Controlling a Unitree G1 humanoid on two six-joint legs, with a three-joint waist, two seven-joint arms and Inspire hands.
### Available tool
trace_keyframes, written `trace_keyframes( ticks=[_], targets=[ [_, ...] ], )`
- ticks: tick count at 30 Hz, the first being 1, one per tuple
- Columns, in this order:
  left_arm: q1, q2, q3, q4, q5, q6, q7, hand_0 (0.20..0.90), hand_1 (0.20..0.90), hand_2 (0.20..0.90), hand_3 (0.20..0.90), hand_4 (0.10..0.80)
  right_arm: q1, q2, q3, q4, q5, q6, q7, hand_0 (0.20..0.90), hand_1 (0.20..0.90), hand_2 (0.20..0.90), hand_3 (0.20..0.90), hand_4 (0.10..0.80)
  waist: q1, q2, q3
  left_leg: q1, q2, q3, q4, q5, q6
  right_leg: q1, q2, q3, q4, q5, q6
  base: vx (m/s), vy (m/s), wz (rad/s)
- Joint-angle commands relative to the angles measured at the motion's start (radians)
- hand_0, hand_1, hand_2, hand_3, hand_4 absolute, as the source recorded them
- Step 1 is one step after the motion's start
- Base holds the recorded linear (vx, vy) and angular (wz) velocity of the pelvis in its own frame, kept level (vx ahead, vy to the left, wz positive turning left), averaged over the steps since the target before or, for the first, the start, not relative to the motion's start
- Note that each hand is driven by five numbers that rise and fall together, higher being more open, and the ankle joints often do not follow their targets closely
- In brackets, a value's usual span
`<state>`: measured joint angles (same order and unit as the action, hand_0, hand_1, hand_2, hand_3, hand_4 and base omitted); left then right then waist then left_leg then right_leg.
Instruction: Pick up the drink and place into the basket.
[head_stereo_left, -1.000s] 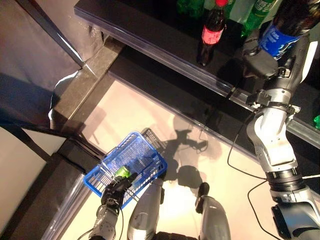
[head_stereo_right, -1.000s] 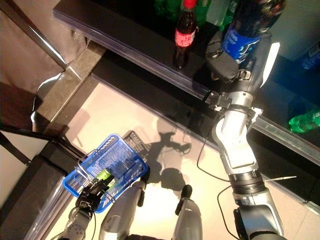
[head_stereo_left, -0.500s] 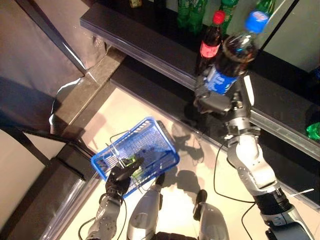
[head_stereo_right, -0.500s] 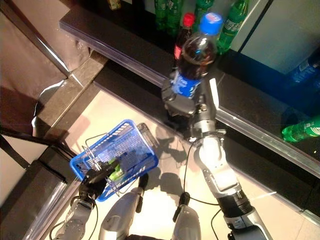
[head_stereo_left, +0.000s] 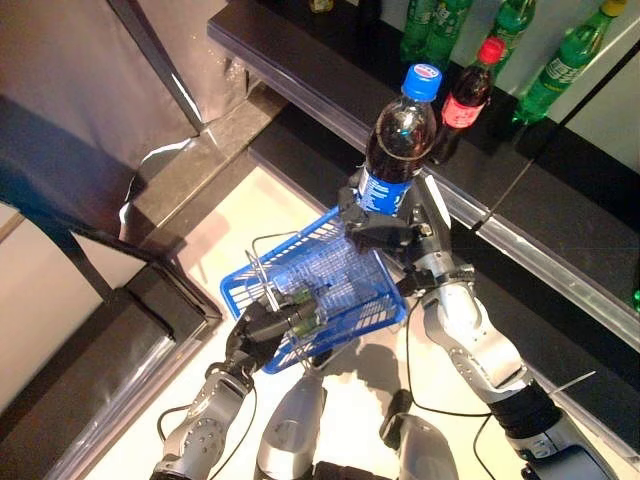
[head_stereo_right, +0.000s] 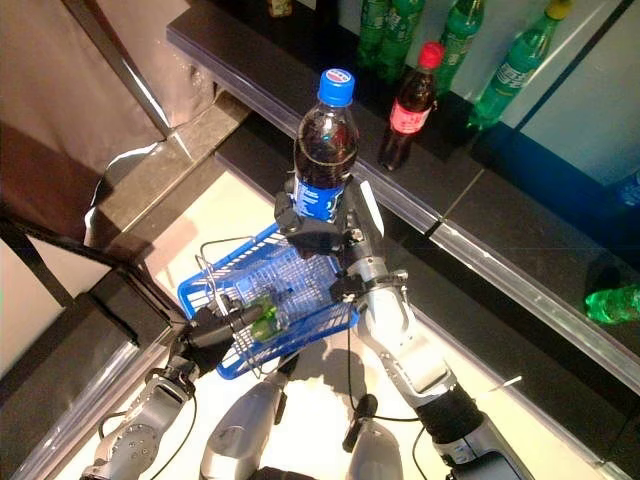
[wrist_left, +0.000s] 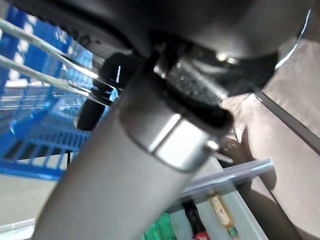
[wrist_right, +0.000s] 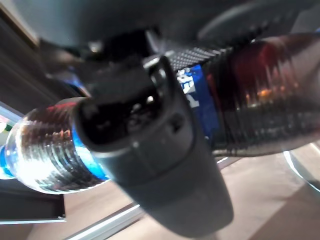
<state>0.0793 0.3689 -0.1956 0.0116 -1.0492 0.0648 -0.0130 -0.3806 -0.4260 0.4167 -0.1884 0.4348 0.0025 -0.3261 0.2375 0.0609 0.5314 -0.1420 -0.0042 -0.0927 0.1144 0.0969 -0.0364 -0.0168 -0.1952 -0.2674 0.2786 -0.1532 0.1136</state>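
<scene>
Right hand (head_stereo_left: 385, 232) clamped round an upright blue-capped cola bottle (head_stereo_left: 397, 143), above the blue basket's (head_stereo_left: 345, 290) far rim. Left hand (head_stereo_left: 262, 327) curled on the basket's wire handle (head_stereo_left: 262, 285). Inside, a green bottle (head_stereo_right: 264, 318) on the mesh floor.

Basket (head_stereo_right: 300, 290) mouth lies mostly open; wire handles (head_stereo_right: 215, 262) cross its near side.

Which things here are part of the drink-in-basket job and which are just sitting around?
In the job:
dark cola bottle with blue cap, in right hand
blue plastic basket, handles in left hand

Just there:
red-capped cola bottle
green bottles on black shelf
</scene>
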Motion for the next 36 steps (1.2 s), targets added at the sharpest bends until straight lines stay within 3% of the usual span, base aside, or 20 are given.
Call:
trace_keyframes(
  ticks=[1, 8, 17, 21, 26, 30, 36],
  targets=[
    [-0.037, 0.032, 0.02, -0.309, -0.081, -0.131, -0.186, 0.3, 0.3, 0.3, 0.2, 0.1, -0.118, 0.059, 0.018, -0.169, -0.026, -0.141, -0.014, 0.3, 0.3, 0.3, 0.2, 0.1, 0.006, -0.013, -0.205, 0.009, -0.015, -0.091, 0.072, -0.062, 0.005, 0.019, 0.039, -0.023, -0.02, 0.05, -0.097, -0.024, -0.036, 0.01],
    [-0.105, 0.07, 0.006, -0.417, -0.031, -0.176, -0.27, 0.3, 0.3, 0.3, 0.2, 0.1, -0.122, 0.081, 0.053, -0.134, -0.018, -0.135, -0.041, 0.3, 0.3, 0.3, 0.2, 0.1, 0.02, -0.02, -0.2, 0.0, -0.024, -0.115, 0.081, -0.066, 0.008, 0.022, 0.039, -0.034, -0.021, 0.05, -0.094, -0.002, -0.038, 0.1],
    [-0.172, 0.1, -0.014, -0.496, -0.064, -0.142, -0.385, 0.3, 0.3, 0.3, 0.2, 0.1, -0.113, 0.119, 0.119, -0.123, -0.052, -0.104, -0.059, 0.3, 0.3, 0.3, 0.2, 0.1, 0.03, -0.026, -0.209, -0.003, -0.024, -0.124, 0.085, -0.066, 0.004, 0.026, 0.038, -0.039, -0.017, 0.046, -0.091, 0.045, -0.017, 0.07],
    [-0.187, 0.124, 0.011, -0.539, -0.071, -0.206, -0.46, 0.3, 0.3, 0.3, 0.2, 0.1, -0.104, 0.116, 0.132, -0.102, -0.086, -0.077, -0.096, 0.3, 0.3, 0.3, 0.2, 0.1, 0.034, -0.025, -0.213, -0.002, -0.024, -0.122, 0.086, -0.068, 0.002, 0.027, 0.033, -0.042, -0.012, 0.041, -0.092, 0.054, 0.002, 0.0],
    [-0.193, 0.13, 0.036, -0.557, -0.073, -0.225, -0.519, 0.3, 0.3, 0.3, 0.2, 0.1, -0.087, 0.124, 0.142, -0.072, -0.131, -0.065, -0.12, 0.3, 0.3, 0.3, 0.2, 0.1, 0.04, -0.025, -0.221, -0.004, -0.027, -0.123, 0.092, -0.071, -0.001, 0.028, 0.028, -0.047, -0.007, 0.037, -0.093, 0.049, -0.002, 0.01],
    [-0.193, 0.136, 0.06, -0.586, -0.147, -0.218, -0.63, 0.3, 0.3, 0.3, 0.2, 0.1, -0.081, 0.123, 0.138, -0.048, -0.163, -0.051, -0.149, 0.3, 0.3, 0.3, 0.2, 0.1, 0.045, -0.02, -0.226, -0.006, -0.028, -0.121, 0.094, -0.072, -0.003, 0.029, 0.022, -0.052, -0.005, 0.034, -0.092, 0.029, 0.012, 0.01],
    [-0.21, 0.138, 0.071, -0.6, -0.234, -0.211, -0.693, 0.3, 0.3, 0.3, 0.2, 0.1, -0.062, 0.125, 0.14, -0.011, -0.204, -0.037, -0.166, 0.3, 0.3, 0.3, 0.2, 0.1, 0.036, -0.018, -0.233, -0.004, -0.027, -0.113, 0.092, -0.073, -0.004, 0.026, 0.02, -0.043, -0.001, 0.033, -0.09, 0.013, 0.011, 0.0]
  ],
)
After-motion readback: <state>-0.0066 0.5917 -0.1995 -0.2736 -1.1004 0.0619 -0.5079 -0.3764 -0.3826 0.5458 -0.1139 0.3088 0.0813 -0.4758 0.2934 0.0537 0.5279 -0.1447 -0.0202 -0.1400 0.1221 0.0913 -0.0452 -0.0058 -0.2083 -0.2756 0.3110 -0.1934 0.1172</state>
